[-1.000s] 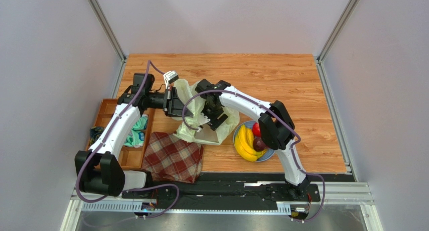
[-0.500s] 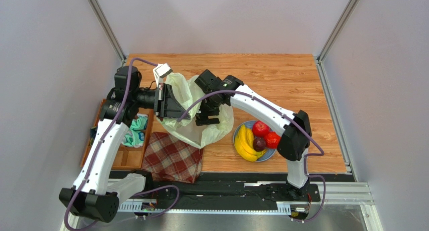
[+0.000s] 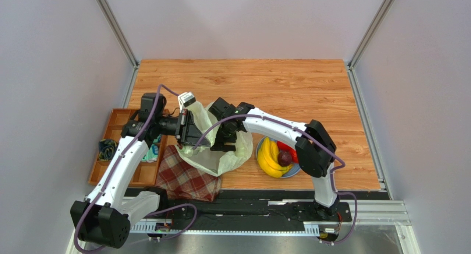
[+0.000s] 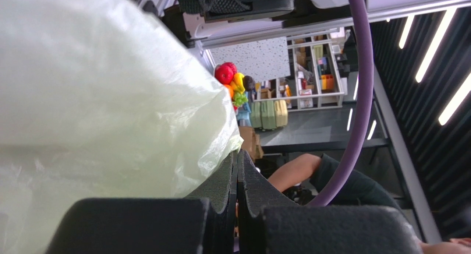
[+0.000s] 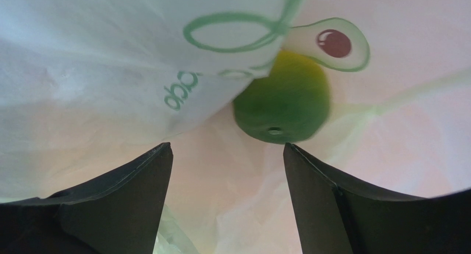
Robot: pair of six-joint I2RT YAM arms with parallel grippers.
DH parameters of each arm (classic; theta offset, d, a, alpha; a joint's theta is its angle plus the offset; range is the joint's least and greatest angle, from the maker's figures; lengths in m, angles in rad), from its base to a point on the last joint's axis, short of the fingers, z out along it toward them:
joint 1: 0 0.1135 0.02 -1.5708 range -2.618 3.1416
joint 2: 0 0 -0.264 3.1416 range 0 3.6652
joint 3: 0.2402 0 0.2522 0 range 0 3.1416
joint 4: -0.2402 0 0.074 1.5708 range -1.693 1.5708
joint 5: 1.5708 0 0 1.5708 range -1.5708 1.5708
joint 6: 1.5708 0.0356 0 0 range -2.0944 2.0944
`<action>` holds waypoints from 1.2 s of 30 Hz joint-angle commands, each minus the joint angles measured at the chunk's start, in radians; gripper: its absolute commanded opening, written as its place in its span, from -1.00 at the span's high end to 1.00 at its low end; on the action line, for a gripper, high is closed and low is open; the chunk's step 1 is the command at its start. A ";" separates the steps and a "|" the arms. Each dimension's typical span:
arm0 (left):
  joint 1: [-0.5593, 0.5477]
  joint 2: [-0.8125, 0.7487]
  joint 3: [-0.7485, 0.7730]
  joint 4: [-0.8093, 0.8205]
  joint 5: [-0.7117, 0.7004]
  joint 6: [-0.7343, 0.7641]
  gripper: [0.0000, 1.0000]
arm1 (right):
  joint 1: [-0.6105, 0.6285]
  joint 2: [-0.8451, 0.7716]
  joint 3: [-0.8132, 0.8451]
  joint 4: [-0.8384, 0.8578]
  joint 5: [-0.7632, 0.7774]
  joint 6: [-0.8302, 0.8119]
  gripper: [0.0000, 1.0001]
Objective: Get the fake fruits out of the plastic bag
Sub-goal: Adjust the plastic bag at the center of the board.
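Observation:
The pale yellow-green plastic bag (image 3: 224,160) lies crumpled near the table's front, its mouth held up. My left gripper (image 3: 193,143) is shut on the bag's rim; in the left wrist view the film (image 4: 110,110) is pinched at the gripper's tips (image 4: 238,154). My right gripper (image 3: 222,144) is open and reaches into the bag. In the right wrist view a green round fruit (image 5: 283,102) lies on the bag's inside, just beyond the open gripper (image 5: 226,150). The banana bunch (image 3: 268,157), a red fruit (image 3: 287,149) and a dark purple fruit (image 3: 284,158) sit on the blue plate (image 3: 276,177).
A red plaid cloth (image 3: 188,175) lies in front of the bag. A wooden tray (image 3: 119,154) with teal and dark items stands at the left edge. My right arm's elbow hangs over the plate's right side.
Both arms and the bag have come nearer the front edge. My right gripper has risen a little in the bag. The right elbow now covers part of the plate.

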 commanded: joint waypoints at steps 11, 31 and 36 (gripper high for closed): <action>-0.016 -0.078 -0.137 -0.084 0.312 -0.019 1.00 | -0.042 0.113 0.116 0.221 0.008 0.304 -0.68; 0.265 -0.155 -0.099 -0.193 0.086 0.099 1.00 | -0.051 0.073 0.230 0.042 -0.153 0.583 -0.62; 0.338 -0.035 -0.105 -0.064 0.029 0.044 0.30 | -0.031 -0.140 -0.182 0.209 -0.063 0.461 -0.68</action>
